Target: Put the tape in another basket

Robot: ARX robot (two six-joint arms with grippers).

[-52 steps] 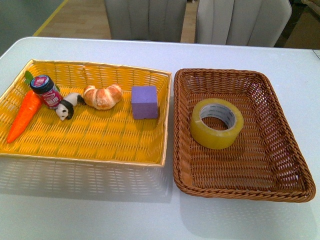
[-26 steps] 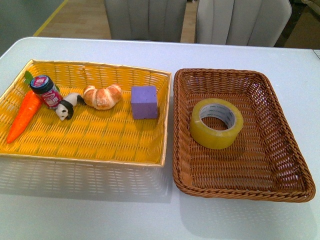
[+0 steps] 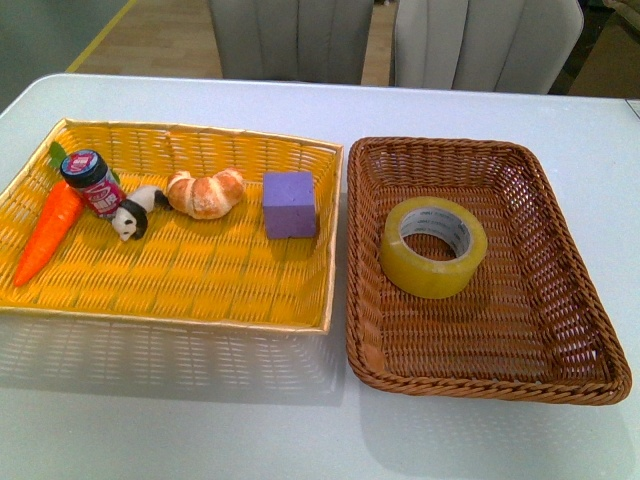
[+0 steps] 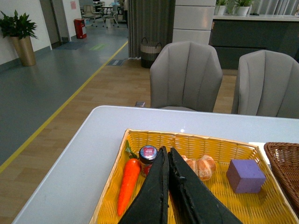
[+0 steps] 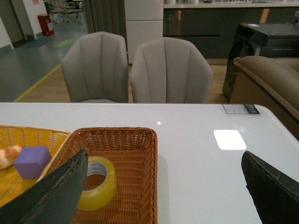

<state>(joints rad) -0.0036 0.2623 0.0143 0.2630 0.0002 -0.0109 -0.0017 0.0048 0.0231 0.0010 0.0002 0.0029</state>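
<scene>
On the pale tabletop [image 3: 300, 420] two woven trays sit side by side, nearly touching. The tape [image 3: 433, 246] lies flat, hole up, in the dark brown basket [image 3: 560, 300] on the right, toward that basket's left side and about midway between its near and far walls. It touches nothing else; the basket holds only the roll.

The yellow tray [image 3: 180, 290] on the left carries a row of small things along its far half: a toy carrot [image 3: 48, 232] at the far left, a small jar [image 3: 92, 182] with a dark lid just beside it, a black-and-white animal figure [image 3: 135, 212], a croissant [image 3: 206, 192], and a purple block [image 3: 290, 204] nearest the basket.

Neither arm shows from the front. From the wrist cameras, the left claw [image 4: 167, 186] has its two dark fingers pressed together, holding nothing, above the yellow tray. The right claw [image 5: 163, 196] is spread wide and empty, with the tape seen beside one finger [image 5: 51, 196].

Two grey chairs [image 3: 300, 40] stand beyond the far edge.
</scene>
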